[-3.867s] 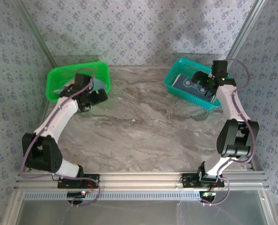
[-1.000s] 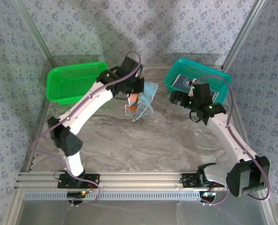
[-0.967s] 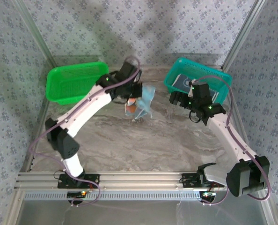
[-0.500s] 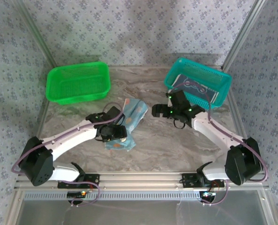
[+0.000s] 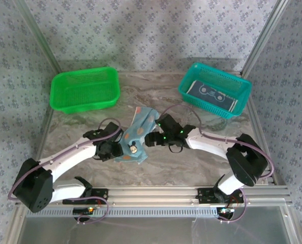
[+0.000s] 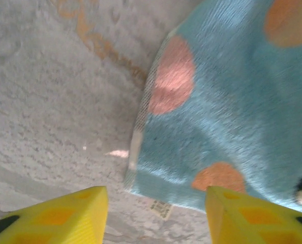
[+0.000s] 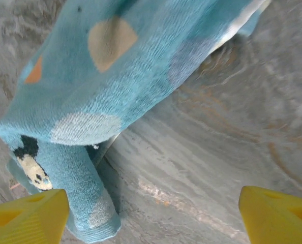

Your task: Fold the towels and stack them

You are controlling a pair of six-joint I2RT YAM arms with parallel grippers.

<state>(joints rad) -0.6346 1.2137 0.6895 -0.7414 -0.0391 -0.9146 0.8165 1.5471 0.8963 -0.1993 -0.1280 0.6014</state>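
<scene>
One camera sits high up, above and behind my two arms [image 5: 67, 154]. It looks down from far off on the whole grey marble table [image 5: 151, 94]. The camera on my left wrist is very close to the table and looks down past my left gripper [image 6: 156, 216]. The one on my right wrist looks past my right gripper [image 7: 153, 213], close up too. All three see the same crumpled light blue cloth towel with orange patches [image 5: 142, 123].

place: robot lab cell | evidence: aluminium frame [image 5: 156, 192]; patterned wall panels [image 5: 156, 30]; marble-look tabletop [image 5: 151, 94]
</scene>
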